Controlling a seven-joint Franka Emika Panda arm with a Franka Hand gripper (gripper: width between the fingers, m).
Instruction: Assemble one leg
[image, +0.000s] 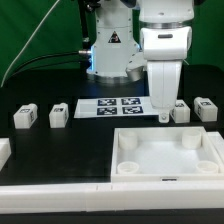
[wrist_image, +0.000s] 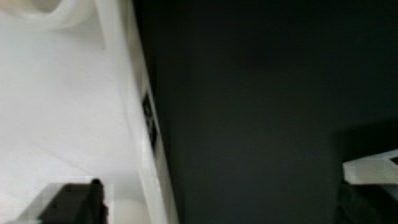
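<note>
Several small white legs stand on the black table: two at the exterior view's left (image: 24, 116) (image: 58, 114) and two at its right (image: 181, 111) (image: 206, 108). My gripper (image: 163, 114) hangs low over the table between the marker board (image: 112, 107) and the nearer right leg, touching neither. In the wrist view the gripper (wrist_image: 222, 205) is open and empty, with its dark fingertips (wrist_image: 71, 205) far apart, the left one over the white panel. A white corner (wrist_image: 377, 166) by the other fingertip looks like a leg.
The large white square panel (image: 212, 150) lies in front of the gripper; its raised rim seems to fill one side of the wrist view (wrist_image: 121, 110). A long white bar (image: 60, 195) lies along the front edge. The robot base (image: 110, 50) stands behind.
</note>
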